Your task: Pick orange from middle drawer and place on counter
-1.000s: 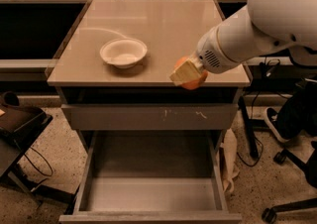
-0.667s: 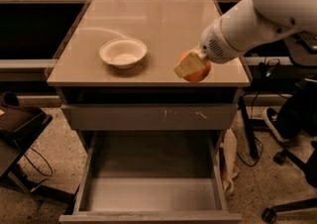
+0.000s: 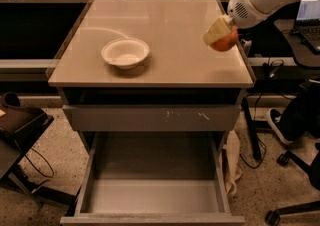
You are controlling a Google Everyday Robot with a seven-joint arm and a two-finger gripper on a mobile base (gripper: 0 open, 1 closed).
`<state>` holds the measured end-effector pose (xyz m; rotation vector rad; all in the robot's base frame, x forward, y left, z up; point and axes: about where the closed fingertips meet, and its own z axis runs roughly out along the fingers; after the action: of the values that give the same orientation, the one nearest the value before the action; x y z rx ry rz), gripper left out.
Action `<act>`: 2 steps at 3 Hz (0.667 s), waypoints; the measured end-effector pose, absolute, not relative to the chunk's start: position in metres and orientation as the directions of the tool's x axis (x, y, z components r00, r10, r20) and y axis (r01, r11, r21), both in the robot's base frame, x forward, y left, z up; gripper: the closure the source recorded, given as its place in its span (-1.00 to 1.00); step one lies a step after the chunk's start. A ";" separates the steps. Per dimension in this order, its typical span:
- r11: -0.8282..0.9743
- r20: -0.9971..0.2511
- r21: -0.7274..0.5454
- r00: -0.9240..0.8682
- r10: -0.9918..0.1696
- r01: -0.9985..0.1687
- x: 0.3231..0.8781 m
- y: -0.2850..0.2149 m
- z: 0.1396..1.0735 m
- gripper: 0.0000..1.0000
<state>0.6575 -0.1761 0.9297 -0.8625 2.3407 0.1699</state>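
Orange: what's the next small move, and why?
Probably shift the claw a little farther from the white bowl before lowering. It holds the orange above the counter, close to the edge farthest from the bowl. The bowl sits well away, so there is room.

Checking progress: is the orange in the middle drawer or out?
Out. The gripper holds the orange over the counter's right edge; the open middle drawer shows only grey floor.

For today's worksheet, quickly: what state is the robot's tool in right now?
Tool: closed on the orange, held just above the right edge of the counter.
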 end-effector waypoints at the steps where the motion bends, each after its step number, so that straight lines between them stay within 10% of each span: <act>1: 0.793 -0.642 -0.129 -0.560 -0.524 -0.596 0.672 -0.189 0.962 1.00; 2: 0.790 -0.644 -0.117 -0.559 -0.522 -0.602 0.674 -0.187 0.954 1.00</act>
<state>0.6740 -0.1873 0.9541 -0.8285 2.2883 0.1509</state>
